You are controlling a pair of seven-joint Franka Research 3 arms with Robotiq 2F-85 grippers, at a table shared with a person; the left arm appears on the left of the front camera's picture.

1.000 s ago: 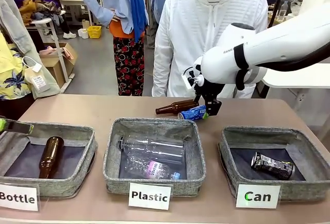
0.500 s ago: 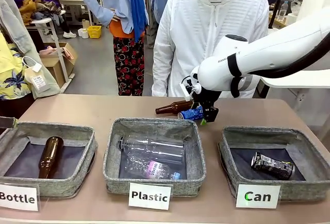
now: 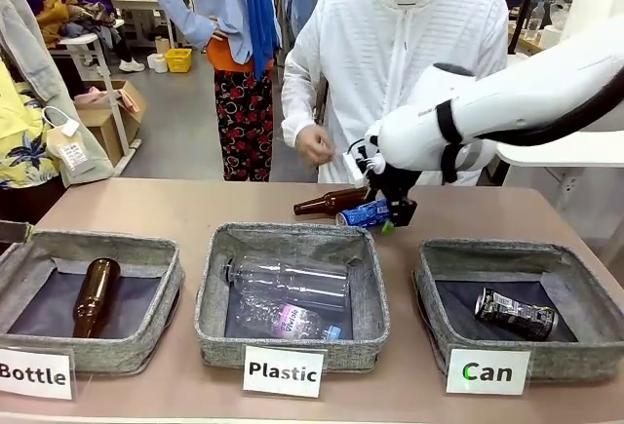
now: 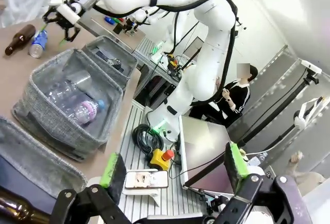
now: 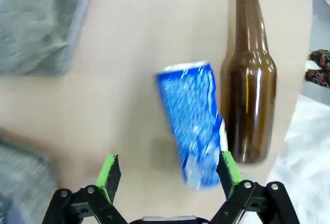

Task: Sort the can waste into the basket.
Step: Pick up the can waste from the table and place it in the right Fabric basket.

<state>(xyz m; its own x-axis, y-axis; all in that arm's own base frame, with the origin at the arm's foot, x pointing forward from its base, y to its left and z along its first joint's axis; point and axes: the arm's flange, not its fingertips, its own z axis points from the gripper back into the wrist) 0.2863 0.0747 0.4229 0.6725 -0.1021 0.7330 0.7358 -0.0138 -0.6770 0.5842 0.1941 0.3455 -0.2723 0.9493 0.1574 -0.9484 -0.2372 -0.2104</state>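
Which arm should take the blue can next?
Right. The right jaws hang open over the blue can, lying beside a brown glass bottle; the left jaws sit back by the Bottle basket, far from it.

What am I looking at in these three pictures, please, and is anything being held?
Two white robot arms sort rubbish at a table, a person standing opposite. The front view looks across the table; the other two come from cameras on each wrist, looking along that arm's jaws. Three grey baskets stand in a row: Bottle with a brown bottle, Plastic with clear bottles, Can with a black can. Behind them a blue can and another brown bottle lie side by side. The right arm holds its jaws open either side of the blue can, not gripping it. The left arm has open, empty jaws.
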